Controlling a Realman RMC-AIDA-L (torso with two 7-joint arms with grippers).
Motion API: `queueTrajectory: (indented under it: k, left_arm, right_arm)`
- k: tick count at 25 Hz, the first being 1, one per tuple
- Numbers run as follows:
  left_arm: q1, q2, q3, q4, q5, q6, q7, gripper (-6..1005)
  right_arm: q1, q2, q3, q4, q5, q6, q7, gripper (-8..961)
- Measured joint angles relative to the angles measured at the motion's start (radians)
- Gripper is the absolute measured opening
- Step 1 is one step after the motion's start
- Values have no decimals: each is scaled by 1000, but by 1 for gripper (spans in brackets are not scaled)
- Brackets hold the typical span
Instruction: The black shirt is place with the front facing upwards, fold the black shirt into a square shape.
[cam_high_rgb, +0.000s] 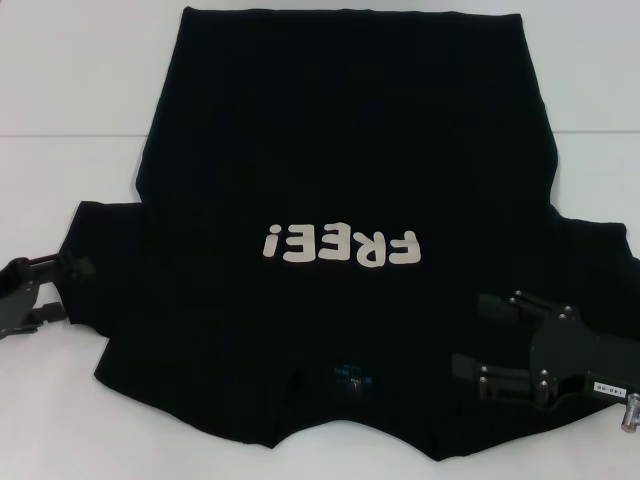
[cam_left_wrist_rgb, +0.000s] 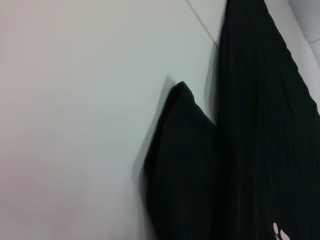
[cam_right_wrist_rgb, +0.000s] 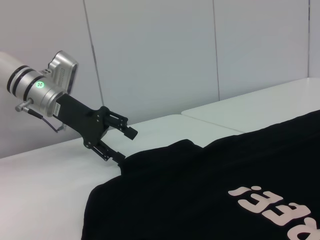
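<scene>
- Table (cam_high_rgb: 70, 90), white, carries everything and shows bare on the far left and far right.
- Black shirt (cam_high_rgb: 340, 150) lies flat across its middle, front up, collar and small blue label at the near edge, hem at the far edge, "FREE!" lettering (cam_high_rgb: 340, 245) between them; both sleeves are spread to the sides.
- Right gripper (cam_high_rgb: 470, 335) hovers low over the near right part of the shirt, by the right sleeve; its jaws stand wide apart and hold nothing.
- Left gripper (cam_right_wrist_rgb: 122, 145) sits at the outer edge of the left sleeve (cam_left_wrist_rgb: 182, 165), fingers parted around the cloth edge and not yet closed on it, as far as the right wrist view shows.
- Step in hand, by my judgement: the first fold, with both grippers lining up on the sleeves; nothing is folded yet.
- Next move calls for each gripper to pinch its sleeve edge firmly, lift it slightly and carry it inward over the chest without dragging the body out of line.
</scene>
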Motion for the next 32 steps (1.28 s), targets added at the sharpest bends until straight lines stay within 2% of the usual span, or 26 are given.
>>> queueTrajectory:
  k: [32]
  left_arm:
    - [-14, 1, 6, -19, 1, -21, 1, 875]
  right_arm:
    - [0, 0, 3, 0, 0, -5, 0, 901]
